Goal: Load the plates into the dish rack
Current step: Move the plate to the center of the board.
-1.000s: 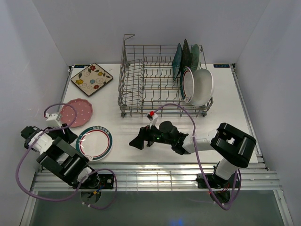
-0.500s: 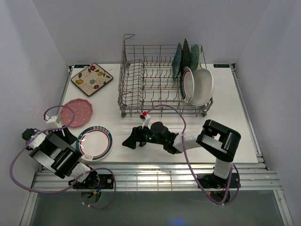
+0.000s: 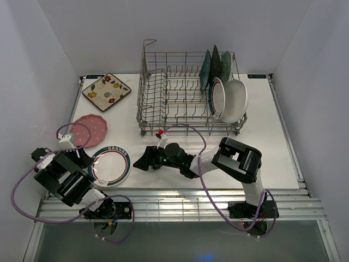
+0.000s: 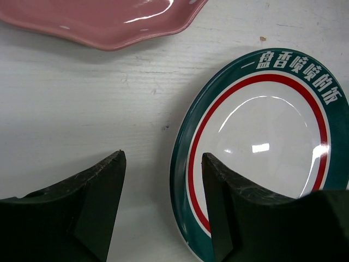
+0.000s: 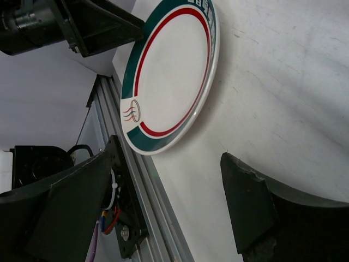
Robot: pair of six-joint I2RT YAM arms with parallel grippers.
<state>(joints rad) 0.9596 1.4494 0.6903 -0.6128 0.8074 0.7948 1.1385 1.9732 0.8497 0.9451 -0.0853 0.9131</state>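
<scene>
I judge five plates (image 3: 235,101) already standing in the dish rack (image 3: 163,93), well beyond both grippers; they overlap, so my count is unsure. Three are left. The green-rimmed plate (image 4: 262,142) has its rim between my left gripper's (image 4: 161,161) parted, empty fingers and lies just ahead of my right gripper (image 5: 172,155), also spread and empty. The pink plate (image 4: 103,22) lies beyond the left, the floral square (image 3: 106,91) farther off.
</scene>
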